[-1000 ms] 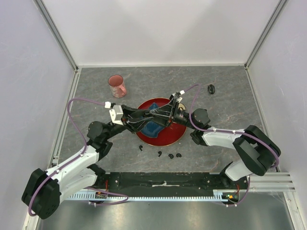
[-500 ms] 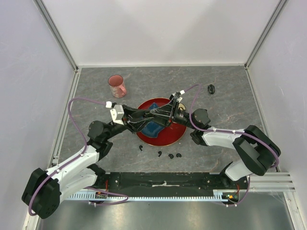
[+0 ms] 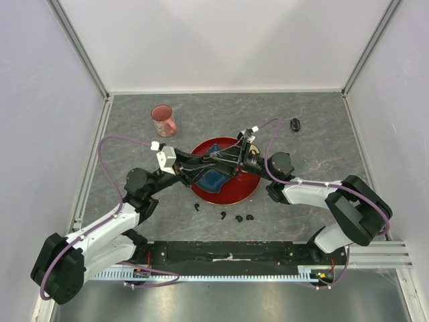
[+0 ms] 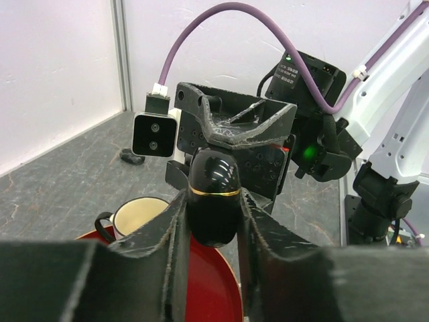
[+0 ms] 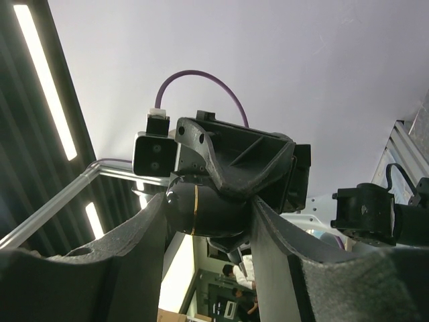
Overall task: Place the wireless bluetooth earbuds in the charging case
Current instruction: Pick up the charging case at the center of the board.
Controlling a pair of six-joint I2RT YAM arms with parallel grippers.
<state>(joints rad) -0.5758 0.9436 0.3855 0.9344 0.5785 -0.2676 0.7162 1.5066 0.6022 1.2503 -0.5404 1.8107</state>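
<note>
- Left pincer [image 4: 213,204] is closing on the black case [image 4: 213,176], above the red plate [image 3: 236,193].
- Right pincer [image 5: 208,218] is closed on the same case from the opposite side.
- Four earbuds [image 3: 238,218] lie on the worktop [image 3: 315,147], at 6 o'clock of both pincers and apart from them.

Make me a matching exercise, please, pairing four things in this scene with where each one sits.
Things:
1. pink cup
2. earbuds
3. gold-banded case
4. small black case

Places:
A. between the left gripper and the right gripper
B. back right of the table
C. on the table, near side of the red plate
D. back left of the table

Pairs: 1-D, 2-C, 3-A, 4-B
</note>
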